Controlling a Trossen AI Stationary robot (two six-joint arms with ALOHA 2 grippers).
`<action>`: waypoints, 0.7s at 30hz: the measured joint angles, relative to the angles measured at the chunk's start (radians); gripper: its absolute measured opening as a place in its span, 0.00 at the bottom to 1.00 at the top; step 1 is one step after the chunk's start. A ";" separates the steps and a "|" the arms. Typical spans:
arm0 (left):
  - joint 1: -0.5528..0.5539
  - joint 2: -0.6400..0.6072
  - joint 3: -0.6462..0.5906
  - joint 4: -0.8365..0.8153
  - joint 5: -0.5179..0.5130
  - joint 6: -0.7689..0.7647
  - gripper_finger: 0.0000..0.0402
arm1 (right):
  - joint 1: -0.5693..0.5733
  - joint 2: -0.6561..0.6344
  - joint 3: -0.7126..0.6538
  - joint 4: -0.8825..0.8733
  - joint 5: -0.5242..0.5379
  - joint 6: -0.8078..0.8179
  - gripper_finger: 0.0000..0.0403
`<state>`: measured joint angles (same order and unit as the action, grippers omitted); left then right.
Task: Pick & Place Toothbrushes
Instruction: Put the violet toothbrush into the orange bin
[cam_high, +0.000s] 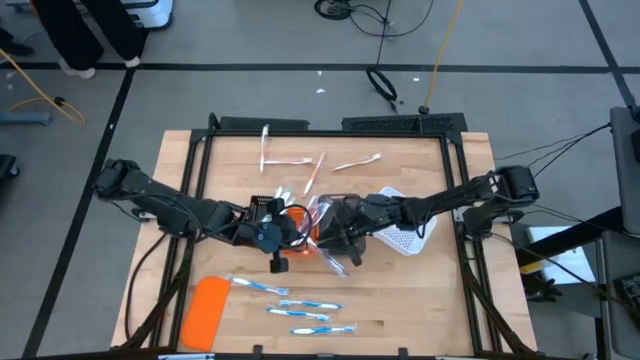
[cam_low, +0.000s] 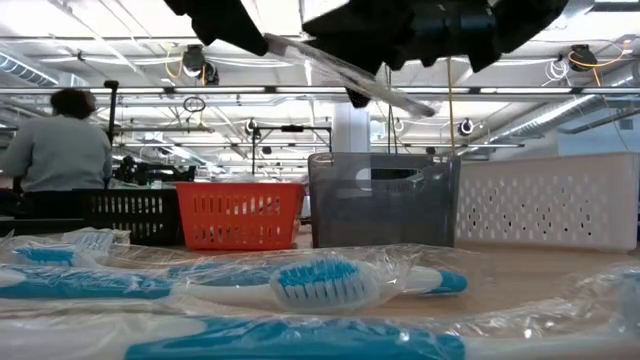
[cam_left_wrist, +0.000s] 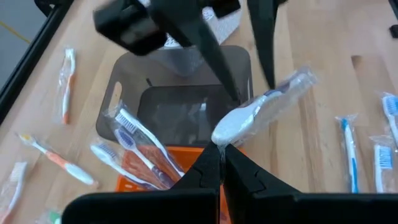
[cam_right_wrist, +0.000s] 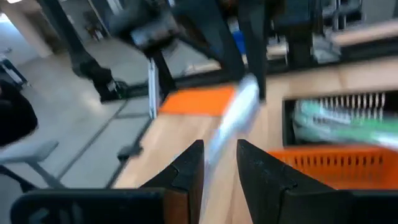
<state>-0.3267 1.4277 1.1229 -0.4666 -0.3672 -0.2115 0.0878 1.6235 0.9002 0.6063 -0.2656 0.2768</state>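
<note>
A: Nearest, in the low view?

B: Wrapped blue-white toothbrushes (cam_low: 320, 285) along the bottom edge, flat on the table (cam_low: 520, 262), with ends cut off at left and right.

A: And behind those?

B: Four trays in a row across the middle. Black tray (cam_low: 130, 212) at left, partly hidden by the orange tray (cam_low: 240, 215), then the grey tray (cam_low: 380, 210), then the white tray (cam_low: 545, 205) at right.

A: The grippers?

B: Only dark shapes there, cut off by the top edge. Clearer from the wrists. Left gripper (cam_left_wrist: 221, 163) clenched, tips right at the head end of the held toothbrush (cam_left_wrist: 261, 109). Hard to tell whether nipping a bit of wrapper. Right gripper (cam_right_wrist: 219, 155) still part open around the handle, one finger on each side. Lifted and tilted above the trays, at the centre of the high view.

A: Hidden from above?

B: Grey tray almost wholly under the two arms, orange tray just peeking out between them. Wrapped toothbrushes inside the orange tray, plain only from the left wrist.

A: Around the arms?

B: Orange slab (cam_high: 208, 310) at lower left of the high view, beside the blue-white row at bottom centre. Orange-white toothbrushes (cam_high: 290, 160) scattered toward the table's top edge, well apart from both arms.

A: Farthest back?

B: A person (cam_low: 60, 150) at the left of the low view, back turned, beyond the table.
</note>
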 joint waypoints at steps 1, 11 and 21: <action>0.000 0.000 0.000 0.000 0.000 0.000 0.00 | -0.002 0.008 0.005 -0.015 -0.002 0.001 0.21; -0.001 0.000 0.000 -0.007 0.000 0.000 0.00 | -0.003 0.134 0.132 -0.020 -0.055 0.011 0.21; -0.001 0.000 0.000 0.005 0.000 0.034 0.00 | -0.004 0.139 0.149 -0.032 -0.053 -0.017 0.03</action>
<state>-0.3275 1.4273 1.1229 -0.4612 -0.3672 -0.1772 0.0835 1.7629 1.0492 0.5739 -0.3190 0.2600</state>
